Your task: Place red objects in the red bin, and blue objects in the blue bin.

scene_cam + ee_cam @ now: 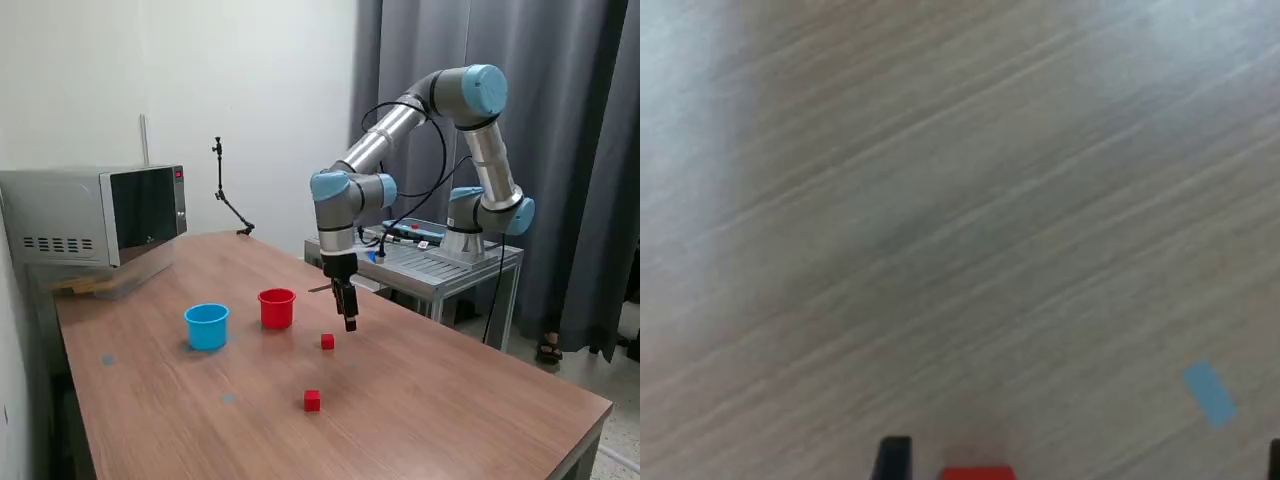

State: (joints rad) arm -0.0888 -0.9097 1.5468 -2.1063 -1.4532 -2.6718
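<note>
A long wood-grain worktop (420,400) stands before a white wall and grey curtains. The black two-finger claw (349,322) hangs point-down above it, near one small solid red cube (327,342); its fingers are spread, and the wrist view shows one dark fingertip (894,458) beside a red cube's edge (978,472). The round red plastic cup (276,307) stands just toward the exterior view's left, the light blue plastic cup (206,326) further left. A second red cube (312,400) lies nearer the camera. A silver microwave (95,215) sits at the far left corner.
</note>
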